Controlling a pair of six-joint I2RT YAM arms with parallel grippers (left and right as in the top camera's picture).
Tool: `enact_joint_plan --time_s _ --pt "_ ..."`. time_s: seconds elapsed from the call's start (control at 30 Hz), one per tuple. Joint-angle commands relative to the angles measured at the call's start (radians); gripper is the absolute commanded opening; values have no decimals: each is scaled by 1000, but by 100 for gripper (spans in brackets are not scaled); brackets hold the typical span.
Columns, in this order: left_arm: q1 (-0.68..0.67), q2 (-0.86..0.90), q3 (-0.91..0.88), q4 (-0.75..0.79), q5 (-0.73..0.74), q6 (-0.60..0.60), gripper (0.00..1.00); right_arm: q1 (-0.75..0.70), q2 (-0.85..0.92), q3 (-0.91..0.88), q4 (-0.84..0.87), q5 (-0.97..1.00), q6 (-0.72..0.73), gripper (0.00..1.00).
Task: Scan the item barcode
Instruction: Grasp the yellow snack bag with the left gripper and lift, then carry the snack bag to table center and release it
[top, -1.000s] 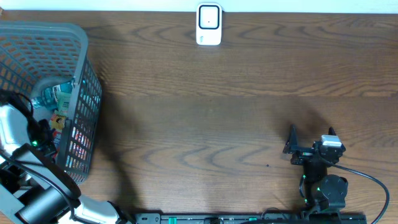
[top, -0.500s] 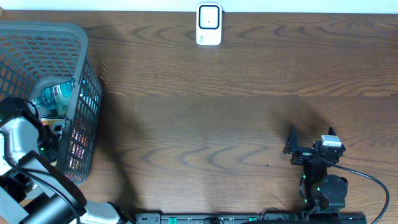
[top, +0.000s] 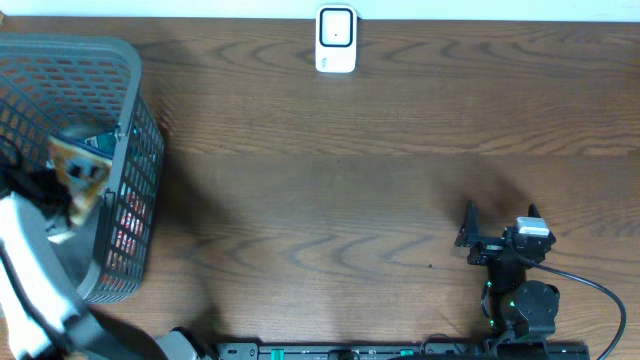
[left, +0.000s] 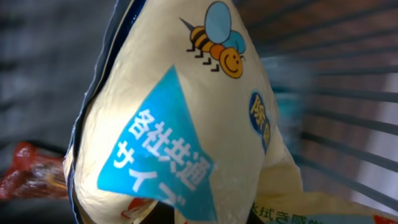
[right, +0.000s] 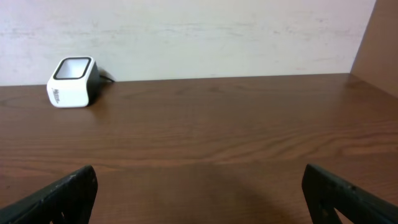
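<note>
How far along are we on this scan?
Done: the left tool is shut on a bee-printed packet. In hand: it holds the packet over the grey basket. Left: carry it to the white scanner at the far edge of the table and scan it. The right tool rests open.

Cream packet (left: 186, 93) with blue triangle, striped bee

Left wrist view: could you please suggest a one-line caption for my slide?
Cream packet with a cartoon bee and blue Japanese label, gripped close to the camera, grey basket mesh behind.
</note>
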Motion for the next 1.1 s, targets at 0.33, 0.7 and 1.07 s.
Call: enact_joint_plan --time_s 0.33,0.7,1.07 --pt "-3 -530 42 -5 69 161 7 4 0 -2 -4 -2 -8 99" --pt "-120 -523 42 132 492 459 8 4 0 -2 -4 -2 -8 99" --pt "-497 -473 39 82 591 819 7 4 0 -2 -4 -2 -8 99"
